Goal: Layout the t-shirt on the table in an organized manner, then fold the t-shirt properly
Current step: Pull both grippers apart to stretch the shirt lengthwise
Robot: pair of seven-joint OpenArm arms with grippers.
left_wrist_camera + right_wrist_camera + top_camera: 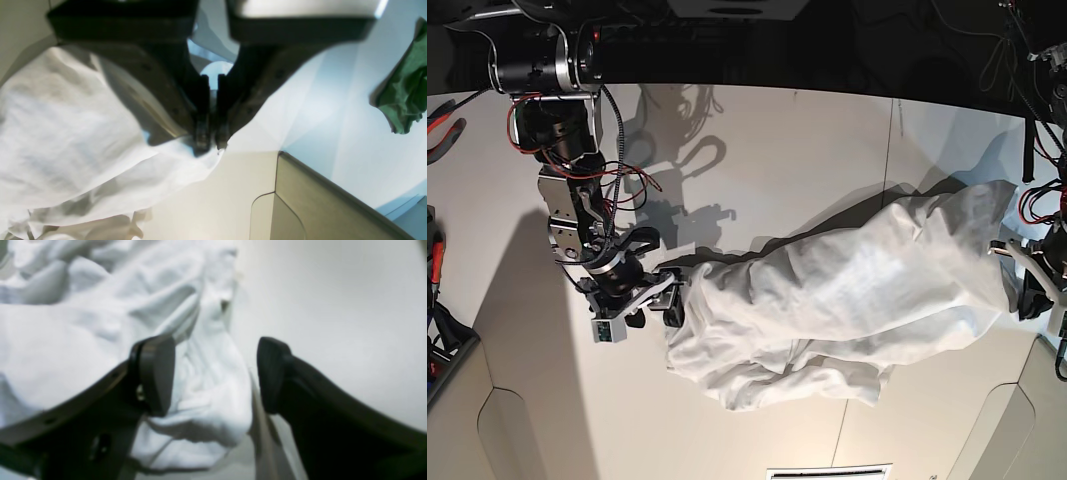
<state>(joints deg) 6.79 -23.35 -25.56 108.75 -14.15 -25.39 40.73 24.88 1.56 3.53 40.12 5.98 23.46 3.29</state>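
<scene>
This looks like a robotics lab. A wide white bench [777, 150] with beige cut-out corners stands against a dark background, two robot arms [577, 210] with exposed red and black wiring [617, 180] are mounted at its edges, and loose cables [1012, 45] hang behind.

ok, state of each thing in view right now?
t-shirt: crumpled, stretched between the arms, not laid flat
left gripper: shut on the t-shirt's edge
right gripper: open, a bunched fold between its fingers
table: shirt partly resting on it
green cloth: crumpled, off to the side
</scene>
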